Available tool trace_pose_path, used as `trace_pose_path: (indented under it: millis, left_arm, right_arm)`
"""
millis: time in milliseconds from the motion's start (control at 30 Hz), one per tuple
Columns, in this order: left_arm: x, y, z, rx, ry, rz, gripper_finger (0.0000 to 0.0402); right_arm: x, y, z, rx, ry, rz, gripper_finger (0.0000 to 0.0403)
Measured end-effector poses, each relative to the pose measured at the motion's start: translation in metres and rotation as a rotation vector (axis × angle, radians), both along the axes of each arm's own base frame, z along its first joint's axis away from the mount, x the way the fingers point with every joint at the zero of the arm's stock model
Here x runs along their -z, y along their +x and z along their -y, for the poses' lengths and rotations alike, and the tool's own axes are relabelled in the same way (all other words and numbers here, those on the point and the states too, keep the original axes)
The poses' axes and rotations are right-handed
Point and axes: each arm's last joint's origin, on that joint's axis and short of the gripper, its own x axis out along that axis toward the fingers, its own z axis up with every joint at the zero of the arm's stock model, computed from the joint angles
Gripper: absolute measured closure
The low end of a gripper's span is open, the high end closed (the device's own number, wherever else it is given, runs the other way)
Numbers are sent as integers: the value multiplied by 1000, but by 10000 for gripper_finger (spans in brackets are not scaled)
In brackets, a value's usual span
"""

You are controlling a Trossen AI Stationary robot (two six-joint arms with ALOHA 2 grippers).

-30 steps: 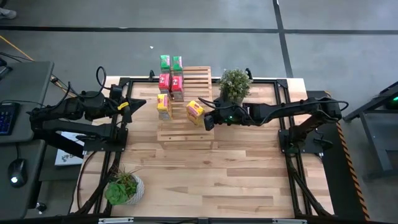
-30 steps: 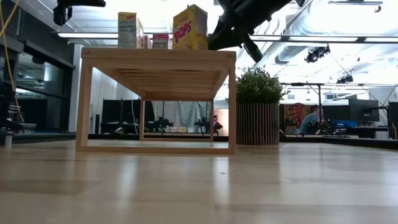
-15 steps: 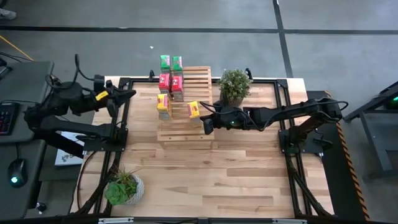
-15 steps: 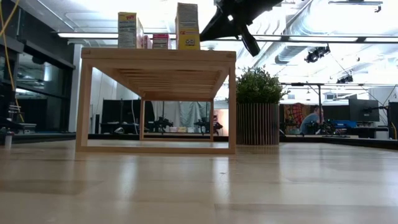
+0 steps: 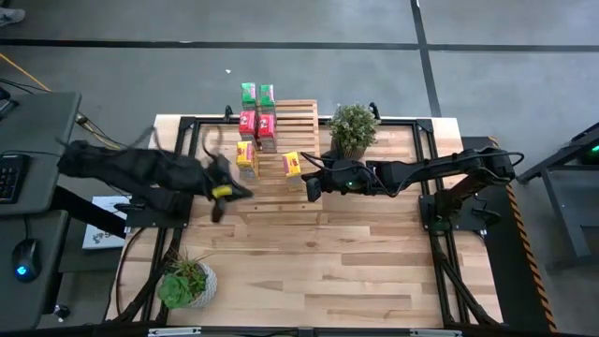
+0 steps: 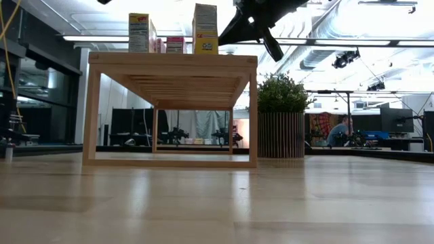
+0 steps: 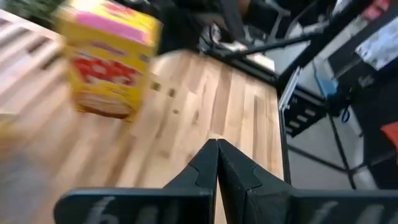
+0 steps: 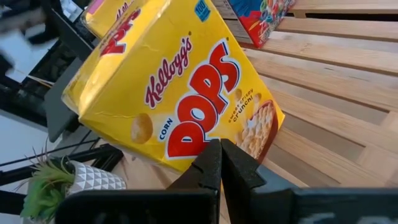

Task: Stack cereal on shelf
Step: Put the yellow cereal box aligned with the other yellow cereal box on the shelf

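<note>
The right gripper [image 8: 219,163] is sitting with fingers pressed together, empty, just beside a yellow cereal box [image 8: 174,93] standing on the shelf [image 5: 281,183]. The left gripper [image 7: 216,163], also closed and empty, is hovering near the shelf's left edge. Judging by this, nudging the box into line is next. The box is reading "Kellogg's Corn Pops".

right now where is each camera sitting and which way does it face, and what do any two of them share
High view: above the table, looking straight down on the shelf, left gripper and right gripper.
Low view: at tabletop height, looking level across; the shelf carries the cereal boxes, an arm comes in from above.
Left wrist view: past the shut left gripper toward a yellow box.
Right wrist view: past the shut right gripper, close to a yellow box.
Shared: high and right wrist views both show that yellow box on the shelf.
</note>
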Motion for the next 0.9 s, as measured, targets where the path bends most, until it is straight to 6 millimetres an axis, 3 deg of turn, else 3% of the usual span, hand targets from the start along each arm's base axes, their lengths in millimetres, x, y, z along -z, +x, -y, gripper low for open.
trace_pose_path:
  millis: [233,367,533,700,900]
  left_arm:
    - [27,48,36,-76,111,-23,401]
    - [49,72,37,-252,153,-66,401]
    - [72,96,34,-333,127,-114,401]
    - [81,106,32,-396,117,-100,401]
    - [75,99,29,-443,168,-88,401]
  right_arm:
    - [0,0,3,18,-6,0,403]
    - [0,0,6,21,-3,0,403]
    - [0,0,6,-6,13,-1,403]
    - [4,3,5,-42,22,-12,403]
    - [13,8,5,-41,30,-38,403]
